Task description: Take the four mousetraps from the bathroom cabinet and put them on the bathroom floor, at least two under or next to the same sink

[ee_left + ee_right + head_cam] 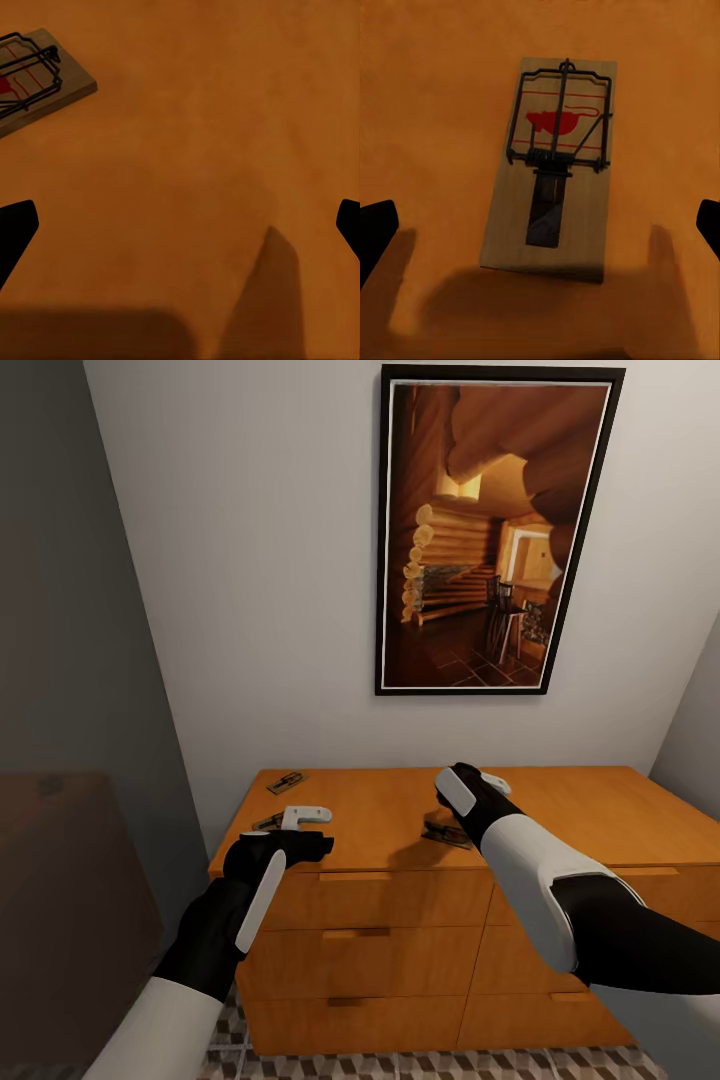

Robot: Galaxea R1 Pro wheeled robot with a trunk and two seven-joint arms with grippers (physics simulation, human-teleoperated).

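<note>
Both claws hover over the cabinet point(560, 810), whose orange-brown top serves as worktop. Right claw point(540, 225) is spread wide and empty, one mousetrap point(556, 187) lying flat directly beneath it (red mouse print up). Left claw point(180, 225) is equally wide and empty, another mousetrap point(34, 79) off beyond one fingertip; a third point(286, 782) lies farther back.

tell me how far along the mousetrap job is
Nothing looks done: no trap shows on the floor. Three traps show lying on the cabinet: one far left, one by the left gripper, one under the right gripper. In hand: the right gripper, open, hangs over its trap; the left gripper is open too. Left: grasping and placing by the sink.
</note>
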